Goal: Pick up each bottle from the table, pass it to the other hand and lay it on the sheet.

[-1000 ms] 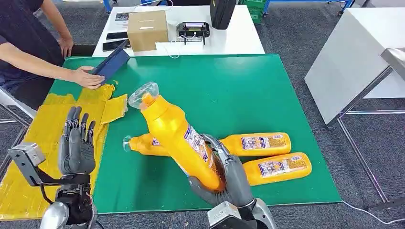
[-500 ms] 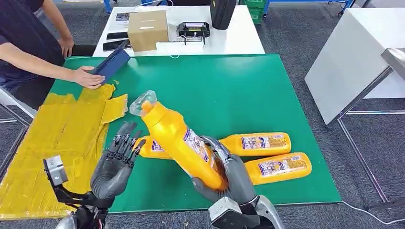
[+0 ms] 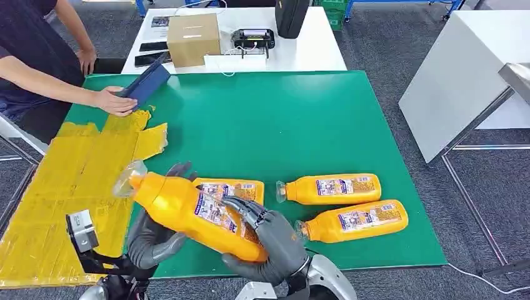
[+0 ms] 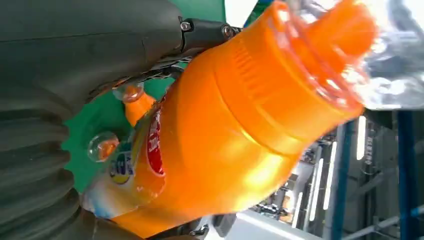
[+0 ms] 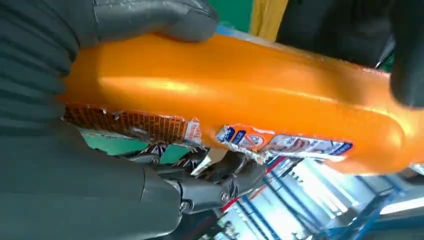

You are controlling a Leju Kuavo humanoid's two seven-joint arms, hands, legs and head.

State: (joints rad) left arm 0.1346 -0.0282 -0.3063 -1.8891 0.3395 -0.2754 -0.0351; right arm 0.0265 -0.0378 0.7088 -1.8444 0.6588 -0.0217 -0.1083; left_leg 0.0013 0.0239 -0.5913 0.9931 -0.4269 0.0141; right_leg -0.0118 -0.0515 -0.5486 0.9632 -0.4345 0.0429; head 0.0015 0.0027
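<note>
Green matting covers the surface, with the yellow sheet at its left. Handover is underway: the right hand grips the orange bottle while the left hand cups it from beneath. Next, I judge, the left must clench firmly before the right releases.

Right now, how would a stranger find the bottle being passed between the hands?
Look at the near edge of the green mat. Among four orange bottles, it is the held bottle, lifted off the mat between both grey hands, its clear cap pointing toward the yellow sheet.

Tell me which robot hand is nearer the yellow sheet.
Left. The left robot hand sits at the yellow sheet's edge, under the lifted bottle; the right robot hand is farther off over the green mat.
</note>
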